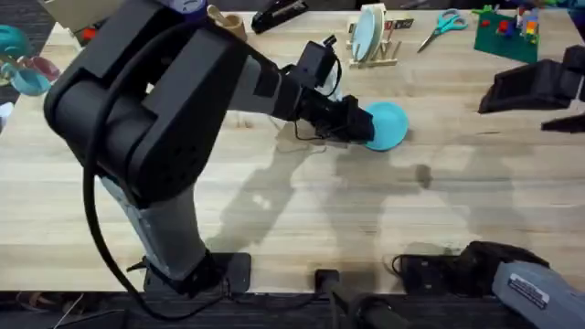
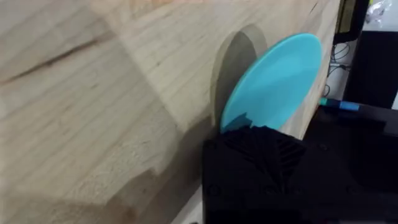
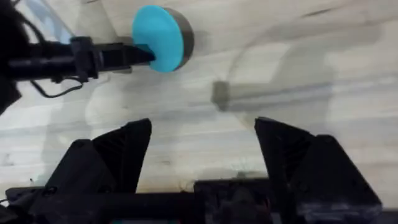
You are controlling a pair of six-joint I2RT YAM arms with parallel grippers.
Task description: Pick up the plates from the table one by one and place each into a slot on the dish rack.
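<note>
**One plate racked, teal plate pinched by left gripper**

One cream plate (image 1: 369,33) stands on edge in the dish rack (image 1: 377,57) at 12 o'clock on the table (image 1: 274,201). Left gripper (image 1: 364,126) is clamped on the rim of the teal plate (image 1: 388,125) just right of table centre. Overhead hides the tilt; the left wrist view shows the plate (image 2: 273,81) raised on edge, casting a shadow on the wood. Right wrist view has the right gripper (image 3: 202,155) fingers spread wide, nothing between them, teal plate (image 3: 158,37) well apart.
</note>
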